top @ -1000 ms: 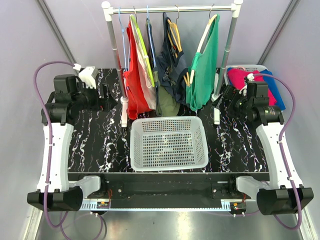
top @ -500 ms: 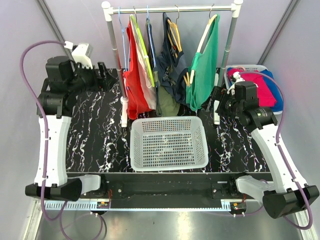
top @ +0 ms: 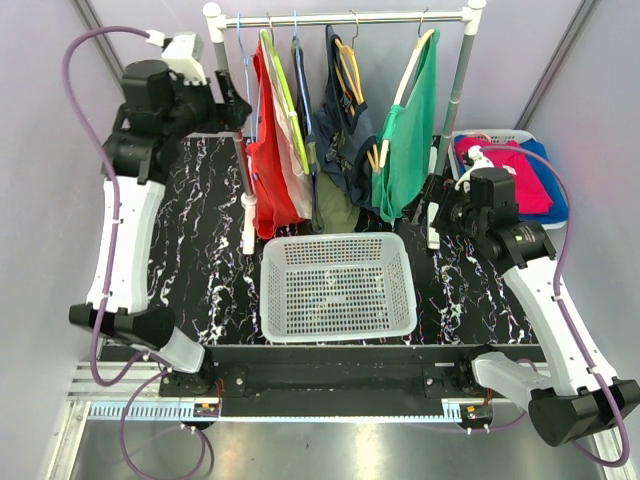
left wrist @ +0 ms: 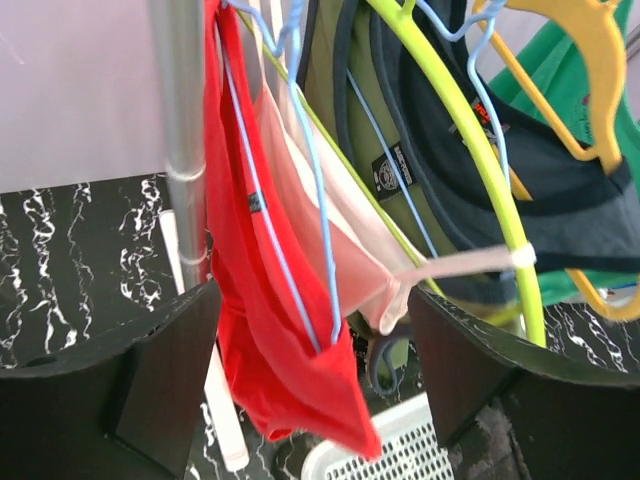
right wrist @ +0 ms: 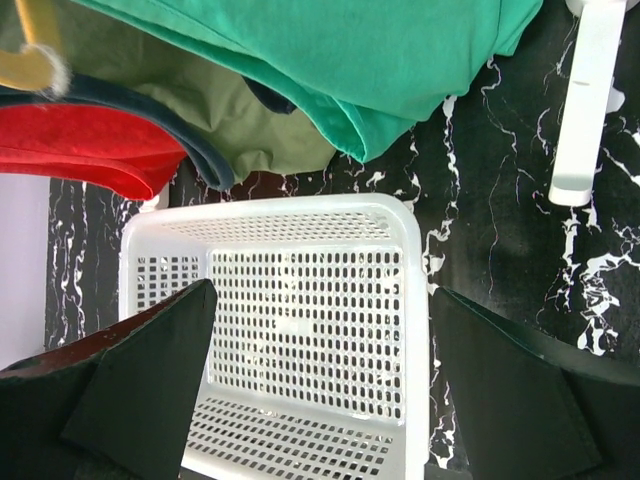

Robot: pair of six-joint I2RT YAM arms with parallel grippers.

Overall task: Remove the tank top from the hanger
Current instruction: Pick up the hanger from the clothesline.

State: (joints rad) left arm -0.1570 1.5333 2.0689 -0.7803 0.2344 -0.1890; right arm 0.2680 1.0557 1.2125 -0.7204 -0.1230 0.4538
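A red tank top [top: 272, 160] hangs on a blue wire hanger [top: 246, 70] at the left end of the rack rail [top: 345, 18]. My left gripper [top: 232, 108] is raised beside the rack's left post, open. In the left wrist view the red tank top [left wrist: 270, 330] and its blue hanger [left wrist: 300, 200] show between the two dark fingers [left wrist: 150, 380], with no contact visible. My right gripper [top: 438, 200] hangs open low beside the green garment [top: 410, 130], nothing between its fingers [right wrist: 140, 370].
Pink, olive, navy and green garments hang on lime, blue, and wooden hangers along the rail. A white basket [top: 337, 285] sits mid-table below them. A bin [top: 520, 137] with pink and blue clothes stands at the back right. The rack's white foot [right wrist: 585, 100] lies by my right gripper.
My left arm has risen and swung back and right to the rack's left end, its jaws narrowing slightly. The right arm has shifted a little toward the rack.
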